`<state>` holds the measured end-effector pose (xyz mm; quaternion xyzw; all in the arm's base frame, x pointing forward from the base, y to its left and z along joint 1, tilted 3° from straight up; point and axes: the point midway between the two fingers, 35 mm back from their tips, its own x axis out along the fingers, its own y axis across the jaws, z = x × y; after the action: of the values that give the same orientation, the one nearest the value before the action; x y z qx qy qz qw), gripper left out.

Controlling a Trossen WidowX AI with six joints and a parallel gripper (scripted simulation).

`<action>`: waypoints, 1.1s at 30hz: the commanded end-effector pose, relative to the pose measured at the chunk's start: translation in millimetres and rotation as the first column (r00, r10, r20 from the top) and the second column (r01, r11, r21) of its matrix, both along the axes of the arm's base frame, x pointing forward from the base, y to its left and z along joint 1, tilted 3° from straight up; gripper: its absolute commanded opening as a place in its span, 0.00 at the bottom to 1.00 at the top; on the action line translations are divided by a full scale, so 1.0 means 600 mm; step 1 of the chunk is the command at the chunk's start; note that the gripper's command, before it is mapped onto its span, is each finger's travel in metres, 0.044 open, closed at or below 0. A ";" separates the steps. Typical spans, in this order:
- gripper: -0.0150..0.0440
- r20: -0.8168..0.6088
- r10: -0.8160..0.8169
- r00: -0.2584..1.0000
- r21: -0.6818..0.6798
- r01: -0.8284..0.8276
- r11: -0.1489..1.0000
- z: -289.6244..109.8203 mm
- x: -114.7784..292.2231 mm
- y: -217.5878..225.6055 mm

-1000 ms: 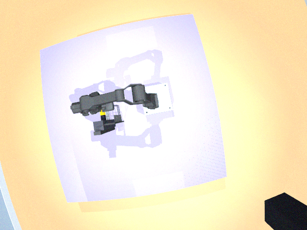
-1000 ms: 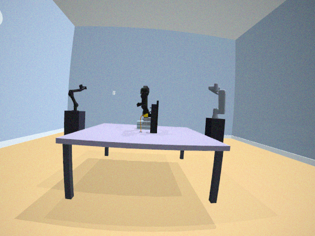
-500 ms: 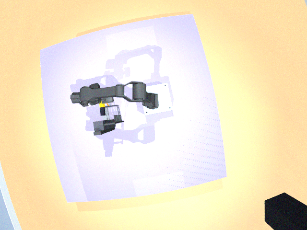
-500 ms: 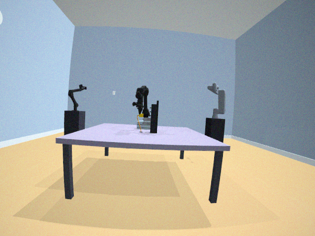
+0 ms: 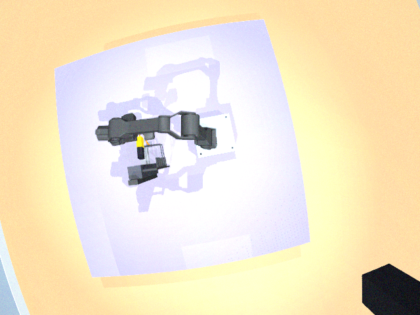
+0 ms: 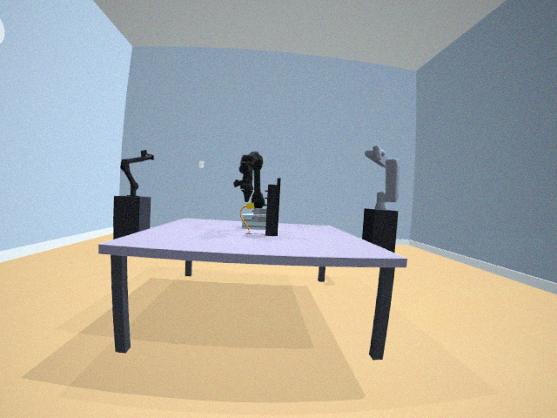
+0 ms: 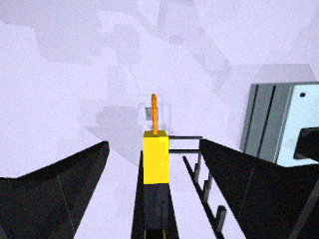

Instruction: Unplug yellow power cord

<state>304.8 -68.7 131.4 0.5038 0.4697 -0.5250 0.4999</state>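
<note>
In the wrist view the dark parallel-jaw gripper (image 7: 155,164) stands spread wide, its two black fingers filling the lower left and lower right corners with a clear gap on each side of the yellow block-shaped plug (image 7: 156,156); it grips nothing. The plug sits in the lower middle of that frame, its dark body running down to the bottom edge, and a thin orange cord (image 7: 155,115) rises from its yellow end toward the centre. A thin dark wire rack (image 7: 199,169) runs just right of the plug, and a pale grey ribbed box (image 7: 279,119) occupies the right edge.

From above, the dark grey jointed arm (image 5: 146,126) stretches across the middle of the lavender square table top (image 5: 237,203), from a white base plate (image 5: 225,135) at centre right. The plug (image 5: 139,146) shows just below the arm's left part, and the upright black power strip (image 5: 144,172) stands just below it, apart from the gripper.

In the exterior view two other robot arms on black pedestals (image 6: 130,216) flank the table.
</note>
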 end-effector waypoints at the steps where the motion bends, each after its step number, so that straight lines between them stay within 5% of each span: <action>1: 1.00 -0.002 -0.005 1.000 -0.006 0.005 1.000 0.012 -0.003 -0.054; 33: 1.00 -0.002 -0.005 1.000 -0.008 0.005 1.000 0.020 -0.007 -0.085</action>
<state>301.0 -119.1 143.9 0.5055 0.4650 -0.5284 0.4990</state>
